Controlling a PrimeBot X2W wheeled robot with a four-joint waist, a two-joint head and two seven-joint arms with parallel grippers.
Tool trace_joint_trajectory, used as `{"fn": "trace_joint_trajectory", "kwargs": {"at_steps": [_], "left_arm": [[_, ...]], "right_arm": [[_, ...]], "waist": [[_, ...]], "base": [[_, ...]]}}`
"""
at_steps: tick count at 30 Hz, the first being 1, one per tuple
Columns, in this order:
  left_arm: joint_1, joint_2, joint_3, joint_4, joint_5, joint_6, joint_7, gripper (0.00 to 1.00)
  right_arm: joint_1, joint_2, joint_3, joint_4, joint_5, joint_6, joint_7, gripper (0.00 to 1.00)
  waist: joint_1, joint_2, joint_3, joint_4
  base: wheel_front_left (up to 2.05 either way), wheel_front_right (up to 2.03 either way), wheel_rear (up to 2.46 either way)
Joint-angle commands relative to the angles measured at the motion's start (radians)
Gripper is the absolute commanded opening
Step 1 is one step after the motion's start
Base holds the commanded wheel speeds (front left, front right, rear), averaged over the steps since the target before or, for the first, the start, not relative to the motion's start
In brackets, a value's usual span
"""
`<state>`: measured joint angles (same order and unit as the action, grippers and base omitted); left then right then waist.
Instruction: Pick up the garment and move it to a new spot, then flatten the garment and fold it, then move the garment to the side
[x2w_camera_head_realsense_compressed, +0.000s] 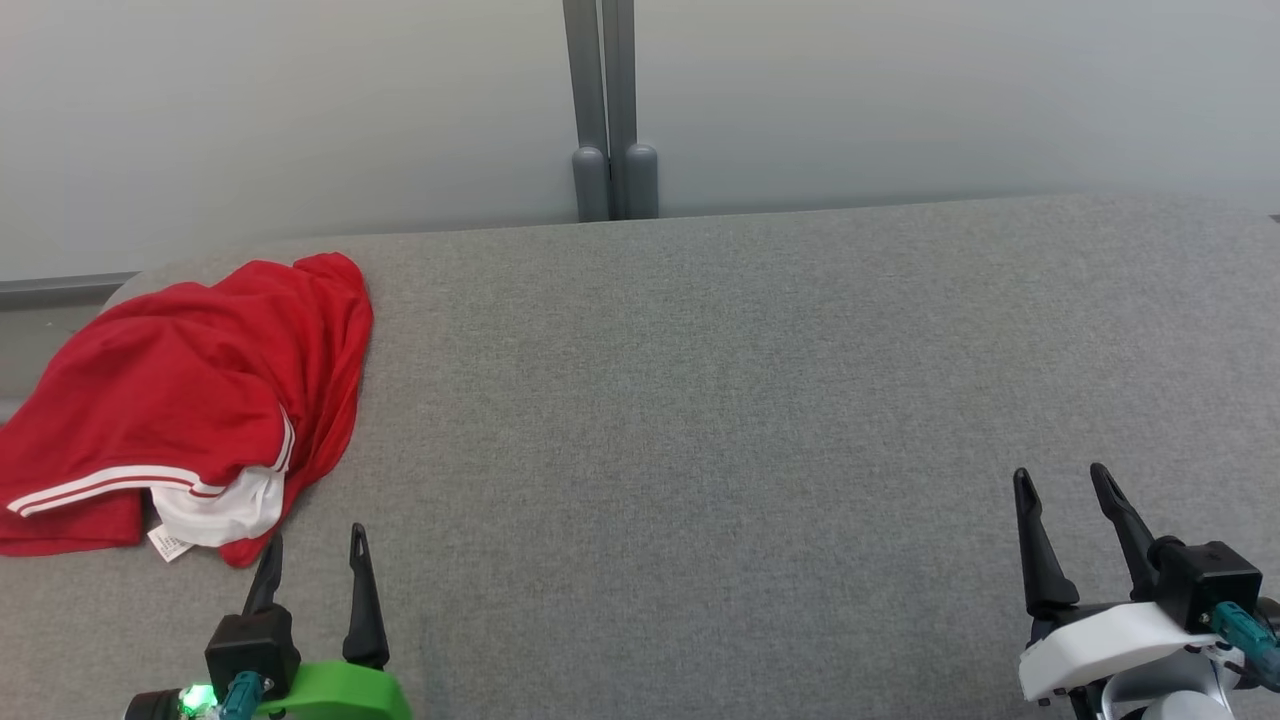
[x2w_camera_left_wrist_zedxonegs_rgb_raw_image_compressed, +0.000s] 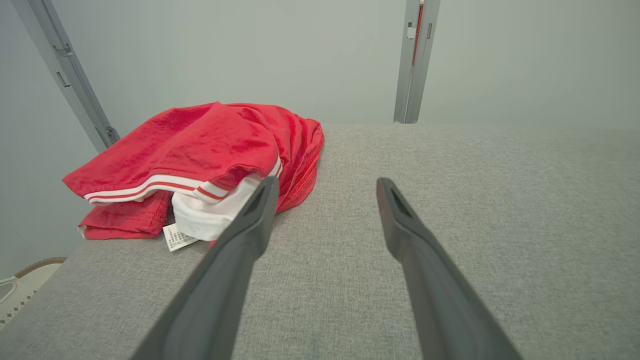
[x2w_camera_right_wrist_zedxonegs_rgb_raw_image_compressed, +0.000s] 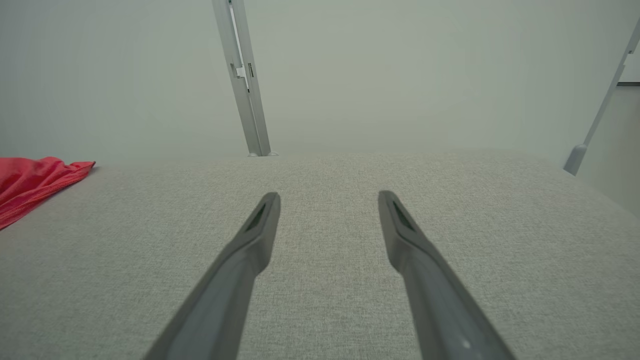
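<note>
While the garment (x2w_camera_head_realsense_compressed: 190, 390) lies crumpled, grey surface (x2w_camera_head_realsense_compressed: 700, 420) meets pale wall (x2w_camera_head_realsense_compressed: 900, 90).

A grey cloth-covered table (x2w_camera_head_realsense_compressed: 700, 400) has a pale wall (x2w_camera_head_realsense_compressed: 300, 100) just behind its far edge, where a pair of upright grey posts (x2w_camera_head_realsense_compressed: 620, 100) stands near the middle.

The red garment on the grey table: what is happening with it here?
A two-armed robot seems about to start. The red garment lies crumpled at the left end of the grey table, not held. The left hand is open, close before the garment; the right hand is open above bare table to the right. Nothing is lifted yet.
</note>
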<state>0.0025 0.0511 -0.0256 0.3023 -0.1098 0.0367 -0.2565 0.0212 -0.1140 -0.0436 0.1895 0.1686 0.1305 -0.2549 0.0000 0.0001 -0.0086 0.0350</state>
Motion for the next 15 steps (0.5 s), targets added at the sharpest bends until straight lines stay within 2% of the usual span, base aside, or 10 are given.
{"fn": "trace_joint_trajectory", "kwargs": {"at_steps": [1, 15], "left_arm": [[0.011, 0.003, 0.001, 0.003, 0.025, 0.005, -0.008, 1.00], [0.005, 0.001, 0.004, 0.012, 0.034, -0.007, -0.008, 1.00]], "right_arm": [[0.017, -0.001, -0.001, 0.002, -0.023, 0.000, -0.009, 1.00], [0.013, 0.001, 0.005, 0.006, -0.032, 0.000, -0.012, 1.00]], "waist": [[0.0000, -0.0001, -0.001, 0.000], [0.0000, -0.0001, -0.002, 0.001]], "base": [[0.00, 0.00, 0.00], [0.00, 0.00, 0.00]]}}
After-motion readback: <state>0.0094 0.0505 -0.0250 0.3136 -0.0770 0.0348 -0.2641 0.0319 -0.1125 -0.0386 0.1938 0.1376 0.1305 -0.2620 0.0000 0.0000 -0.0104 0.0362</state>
